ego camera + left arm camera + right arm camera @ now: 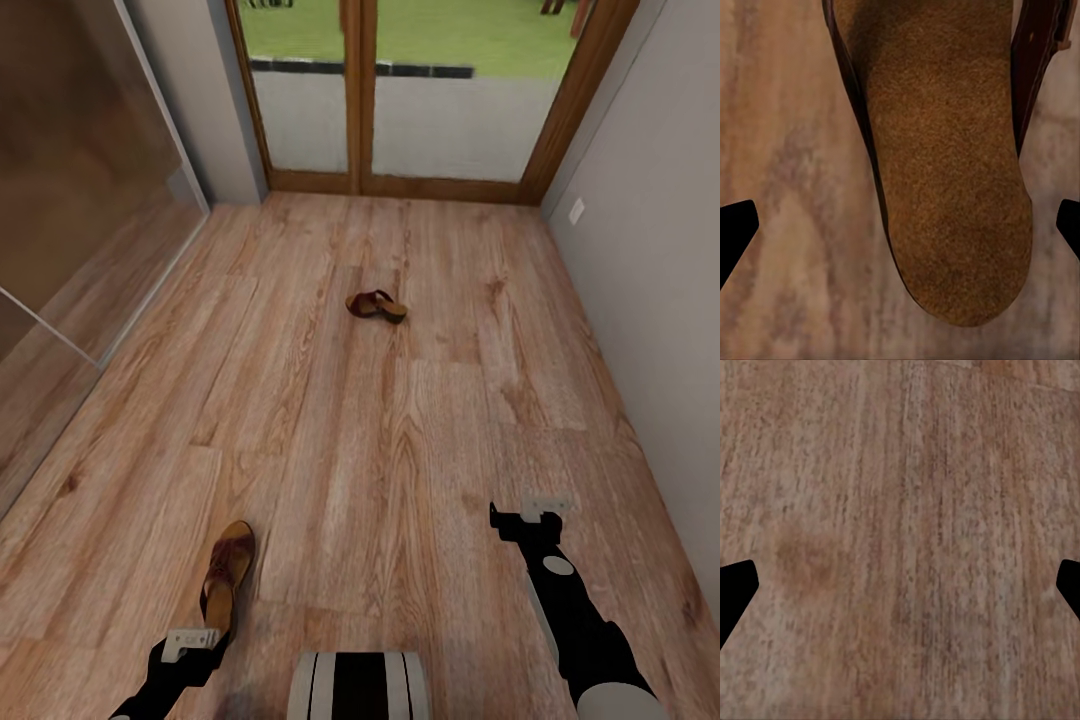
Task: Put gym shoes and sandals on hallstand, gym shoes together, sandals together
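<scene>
Directly below open left tool: near sandal, untouched.

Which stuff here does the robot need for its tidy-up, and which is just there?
Needed:
near sandal
far sandal
corridor floor
left gripper, open above the near sandal
right gripper, open

Just there:
glass doors
wall socket

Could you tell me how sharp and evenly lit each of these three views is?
Head view: even, soft light, only a faint shadow under the far sandal; distant door looks slightly soft. Left wrist view: near sandal footbed grain is fairly crisp, floor smeared. Right wrist view: floor grain blurry, flat light, no glare.
</scene>
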